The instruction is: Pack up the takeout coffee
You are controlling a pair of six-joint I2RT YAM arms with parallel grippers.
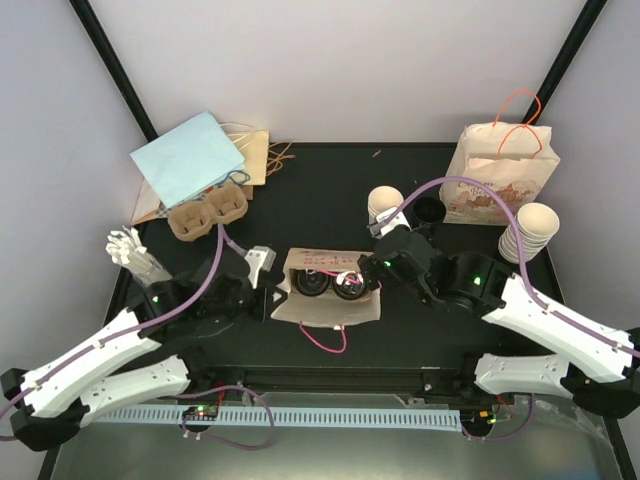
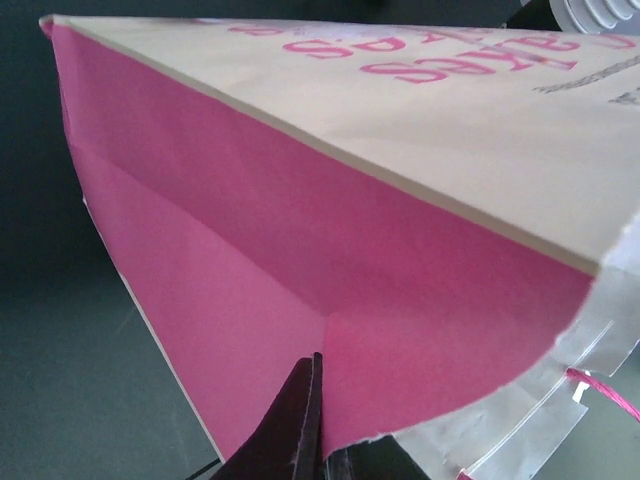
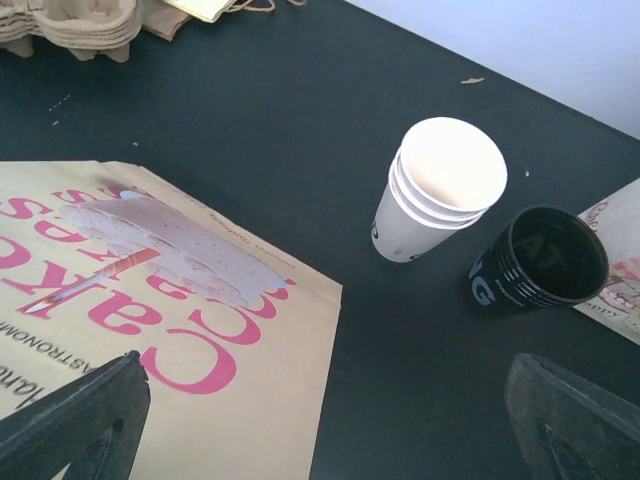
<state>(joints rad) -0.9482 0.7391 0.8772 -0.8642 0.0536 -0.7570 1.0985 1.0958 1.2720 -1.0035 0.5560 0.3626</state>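
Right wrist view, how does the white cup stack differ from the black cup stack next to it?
Colour: the white cup stack is white with a pale inside; the black cup stack is black inside and out. Height: the white stack looks taller than the black one. Place: the black stack stands right beside the upright paper bag; the white stack is farther from it. Both are nested, mouth-up, on the table, not touching.

The left arm (image 1: pixel 95 362) and right arm (image 1: pixel 550 318) have white shells, black joints, looping purple cables (image 1: pixel 470 182) and green lights (image 1: pixel 476 268).
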